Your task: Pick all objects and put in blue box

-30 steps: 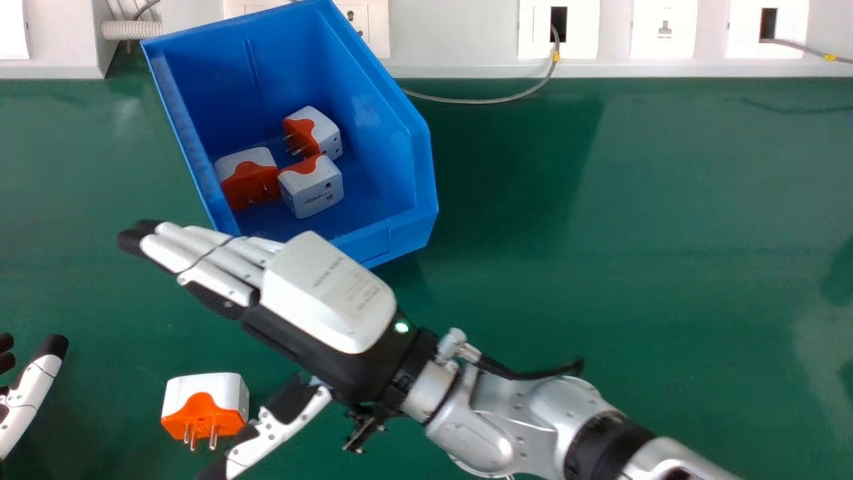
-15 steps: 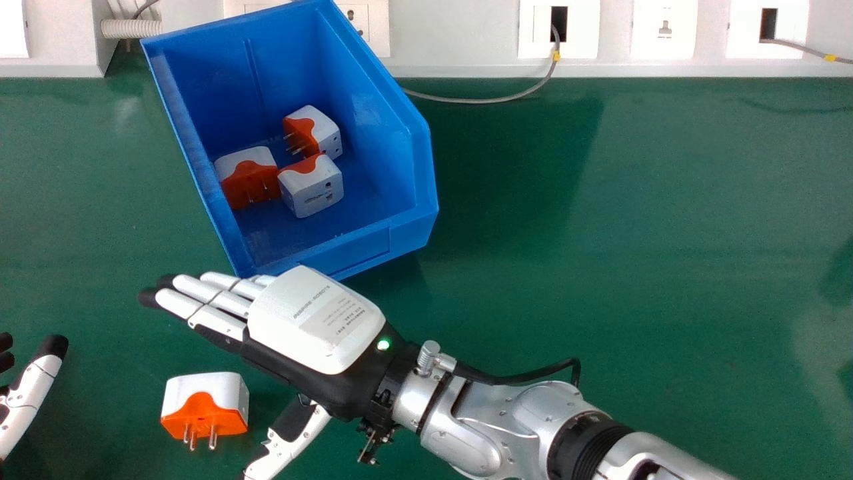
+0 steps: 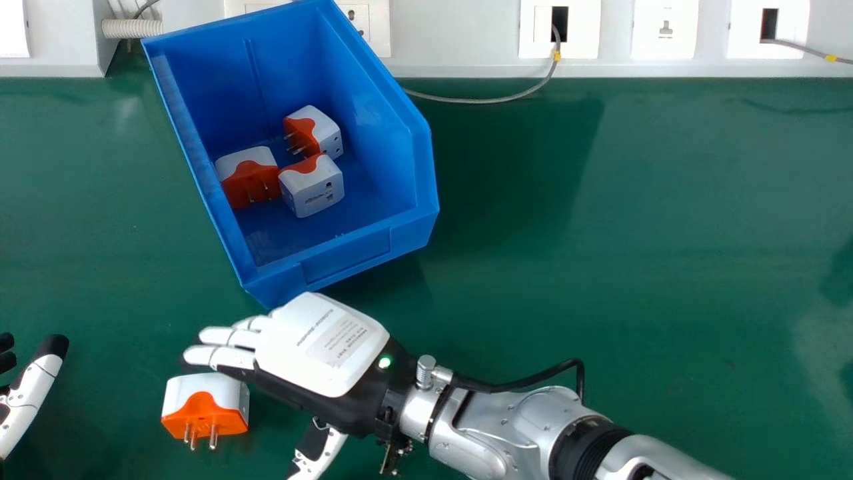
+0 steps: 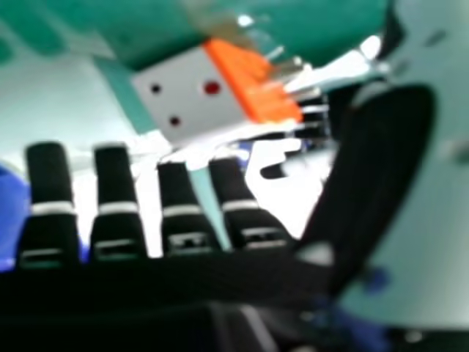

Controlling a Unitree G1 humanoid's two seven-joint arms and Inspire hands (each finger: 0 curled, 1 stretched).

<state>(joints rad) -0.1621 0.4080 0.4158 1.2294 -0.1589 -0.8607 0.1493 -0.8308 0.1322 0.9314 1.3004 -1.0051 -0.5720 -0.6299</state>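
Observing right hand point(image 3: 323, 347), fingers open, thumb tip cropped, slightly masking far right corner of plug adapter point(image 3: 203, 407) at near left of bench point(image 3: 600, 233); left hand point(image 3: 30, 398) cut off, state indeterminate.

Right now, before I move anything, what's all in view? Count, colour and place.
Open-topped plastic box: one, blue, far left of table.
Boxy plug adapters: three, white and orange, inside box.
Loose boxy plug adapter: one, white and orange, near left on table.
Tabletop: one, green.
Socket panel: white, along table's far edge.
Yellow-banded cables: two, grey, at panel.
Ribbed hose: one, off-white, behind box.
Right hand: one, black and white, beside loose adapter.
Left hand: one, black and white, left edge.
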